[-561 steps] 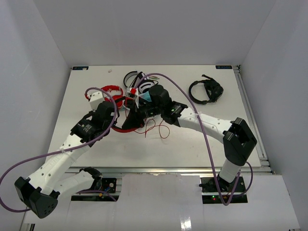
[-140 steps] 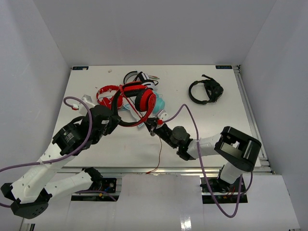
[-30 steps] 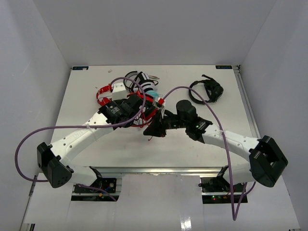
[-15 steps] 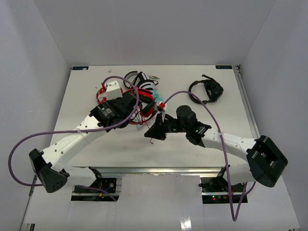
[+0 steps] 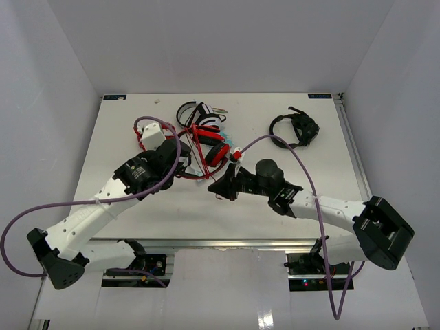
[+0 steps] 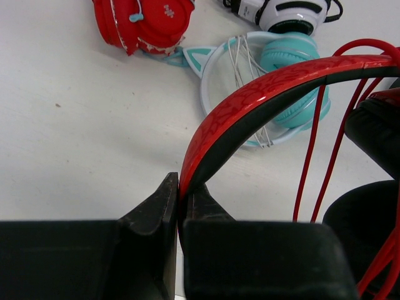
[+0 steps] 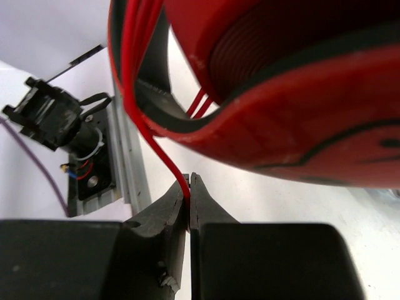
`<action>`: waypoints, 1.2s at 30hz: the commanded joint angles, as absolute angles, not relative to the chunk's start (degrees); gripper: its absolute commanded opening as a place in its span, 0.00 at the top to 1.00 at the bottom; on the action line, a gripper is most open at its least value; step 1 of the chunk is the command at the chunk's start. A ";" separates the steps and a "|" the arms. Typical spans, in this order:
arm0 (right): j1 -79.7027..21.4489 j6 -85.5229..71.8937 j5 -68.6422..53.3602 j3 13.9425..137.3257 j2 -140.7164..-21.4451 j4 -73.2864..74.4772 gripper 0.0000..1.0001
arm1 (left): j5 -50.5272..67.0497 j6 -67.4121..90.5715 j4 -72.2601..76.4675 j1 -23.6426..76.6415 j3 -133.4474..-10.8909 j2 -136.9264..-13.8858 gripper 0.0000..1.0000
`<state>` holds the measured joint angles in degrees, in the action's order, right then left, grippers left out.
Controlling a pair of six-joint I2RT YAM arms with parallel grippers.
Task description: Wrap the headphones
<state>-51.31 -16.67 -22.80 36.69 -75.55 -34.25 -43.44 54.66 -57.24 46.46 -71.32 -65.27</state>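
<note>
While left fingers point(image 6: 153, 209) pinch headphones point(image 6: 269, 94), cups point(image 5: 218, 152) rightward

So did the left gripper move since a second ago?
Yes. The left gripper, clamped on the headphones, has pulled back toward the near edge of the table and slightly left, farther from the black headset, which stayed put.

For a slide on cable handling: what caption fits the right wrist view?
The right gripper, jaws shut on the thin red cable just beneath the headphones.
</note>
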 commanded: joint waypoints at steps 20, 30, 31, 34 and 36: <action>-53.53 -14.30 -9.16 24.62 -71.83 -64.27 0.90 | -28.69 67.92 -44.24 46.32 -64.51 -54.60 1.00; -53.53 -13.30 -8.00 24.52 -77.42 -73.38 0.92 | -24.30 68.00 -43.73 46.32 -64.10 -53.30 1.00; -53.53 -13.21 -7.79 24.49 -77.92 -74.46 0.92 | -23.46 67.96 -43.49 46.29 -63.94 -52.95 1.00; -53.53 -12.88 -7.14 23.93 -79.04 -77.70 0.92 | -21.05 67.30 -42.11 46.32 -63.03 -51.99 1.00; -53.61 -12.42 -5.69 23.19 -79.37 -78.91 0.92 | -19.41 66.36 -41.17 46.32 -62.74 -51.58 1.00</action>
<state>-53.44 -14.41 -9.83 24.50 -78.31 -71.42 -25.00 65.99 -47.77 46.30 -62.27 -54.94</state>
